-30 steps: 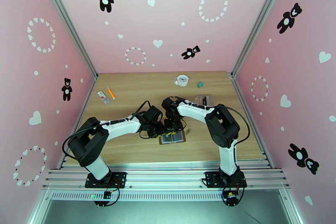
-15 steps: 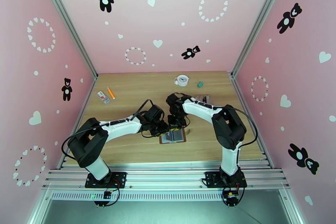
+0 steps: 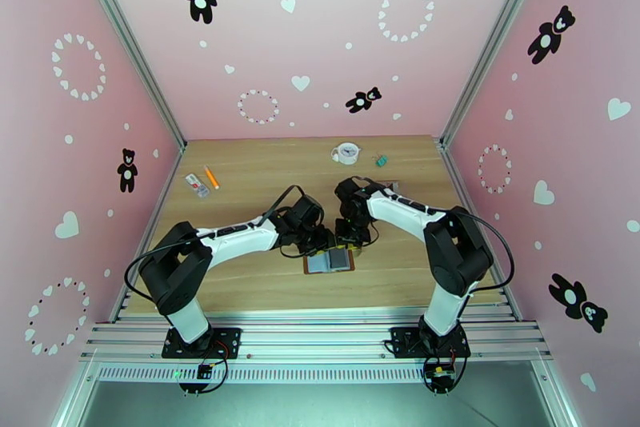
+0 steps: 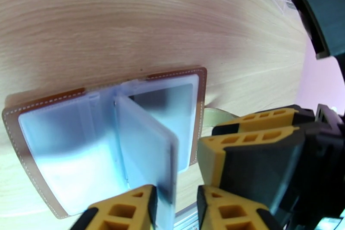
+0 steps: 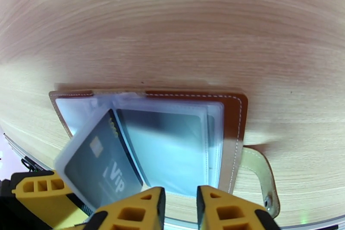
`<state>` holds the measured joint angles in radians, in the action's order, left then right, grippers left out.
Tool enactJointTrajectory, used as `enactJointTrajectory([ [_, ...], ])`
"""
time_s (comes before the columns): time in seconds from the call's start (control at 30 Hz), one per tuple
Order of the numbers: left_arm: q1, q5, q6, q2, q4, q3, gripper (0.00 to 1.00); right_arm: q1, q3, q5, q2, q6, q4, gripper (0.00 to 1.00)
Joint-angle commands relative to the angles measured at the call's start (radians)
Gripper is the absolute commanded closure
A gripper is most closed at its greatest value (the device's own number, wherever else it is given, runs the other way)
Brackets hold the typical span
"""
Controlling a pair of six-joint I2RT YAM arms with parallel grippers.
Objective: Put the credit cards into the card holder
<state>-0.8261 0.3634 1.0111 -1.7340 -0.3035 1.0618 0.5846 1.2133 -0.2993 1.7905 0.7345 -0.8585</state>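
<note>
Card holder (image 3: 328, 262) is laid open flat near the front of the table (image 3: 240, 181) so a clear sleeve page (image 4: 146, 140) can be propped up between the left gripper's (image 4: 177, 204) slightly parted, unclamped jaws, with a dark Vip card (image 5: 103, 162) tucked inside it and the right gripper (image 5: 181, 203) parted with nothing held.

Top view overhead; wrists close, sharing card holder (image 3: 329, 262).

Leather card holder (image 5: 238, 114), frosted plastic sleeves (image 5: 172, 140), matt wooden table (image 5: 172, 20)

— Overhead view is bright and even, with only soft shadows.
— Wrist views bow the surface (image 5: 172, 20) grain near the edges. The card holder (image 4: 202, 97) sleeves glare pale blue and look slightly smeared.
</note>
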Motion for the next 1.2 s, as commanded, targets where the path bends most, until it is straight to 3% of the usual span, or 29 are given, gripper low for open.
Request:
enactJointTrajectory([
  [0.0, -0.008, 0.014, 0.009, -0.013, 0.016, 0.023, 0.66, 0.002, -0.016, -0.04, -0.03, 0.014, 0.02, 0.72],
  [0.23, -0.008, 0.007, 0.012, -0.022, 0.011, 0.037, 0.6, 0.001, -0.018, -0.045, -0.034, 0.016, 0.022, 0.68],
  [0.63, -0.008, 0.016, 0.069, -0.027, 0.066, 0.026, 0.6, -0.024, -0.058, -0.09, -0.11, 0.011, 0.053, 0.62],
  [1.17, -0.008, -0.007, 0.077, -0.02, 0.066, 0.02, 0.68, -0.058, -0.177, -0.224, -0.152, 0.084, 0.227, 0.62],
])
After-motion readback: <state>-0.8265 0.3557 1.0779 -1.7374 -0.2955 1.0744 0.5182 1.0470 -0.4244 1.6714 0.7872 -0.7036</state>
